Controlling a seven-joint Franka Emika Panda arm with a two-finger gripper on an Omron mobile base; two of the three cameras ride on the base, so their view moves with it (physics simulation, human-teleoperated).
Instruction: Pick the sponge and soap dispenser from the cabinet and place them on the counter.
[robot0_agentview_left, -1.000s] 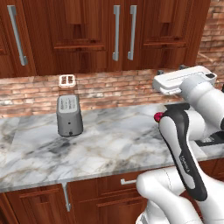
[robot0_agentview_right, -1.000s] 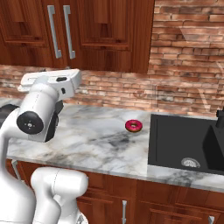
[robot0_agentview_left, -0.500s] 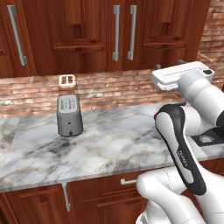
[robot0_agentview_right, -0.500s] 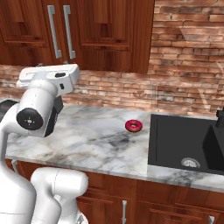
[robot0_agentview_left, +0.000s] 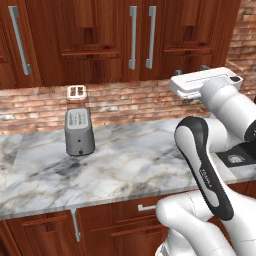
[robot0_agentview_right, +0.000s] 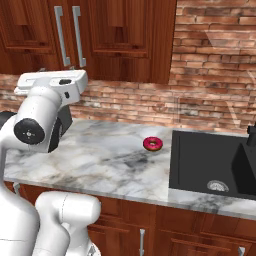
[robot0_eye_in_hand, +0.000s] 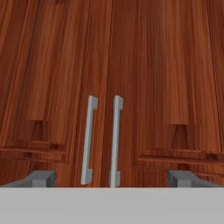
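Look at the cabinet (robot0_eye_in_hand: 112, 87) first: both panelled doors are shut, so you cannot see the sponge or the soap dispenser, which sit somewhere out of sight. In the hand view the two grey bar handles (robot0_eye_in_hand: 103, 140) stand upright side by side at the seam between the doors, and the gripper (robot0_eye_in_hand: 112, 178) faces them squarely with its dark fingertips (robot0_eye_in_hand: 41, 178) set far apart, one at each lower corner, holding nothing. You can see both handles between the tips, with door wood either side.

From the left base view the hand's white body (robot0_agentview_left: 205, 84) hangs level above the counter (robot0_agentview_left: 130, 165), in line with the door bottoms and in front of the brick wall. A grey toaster (robot0_agentview_left: 79, 132) stands upright on the marble toward the left, under a white wall socket (robot0_agentview_left: 76, 92). In the right base view a red doughnut (robot0_agentview_right: 152, 144) lies on the counter just beside the black sink (robot0_agentview_right: 210, 165).

No readable brand or label shows; the small grey lettering on the arm's dark joint (robot0_agentview_left: 207, 177) is too fine for you to make out.
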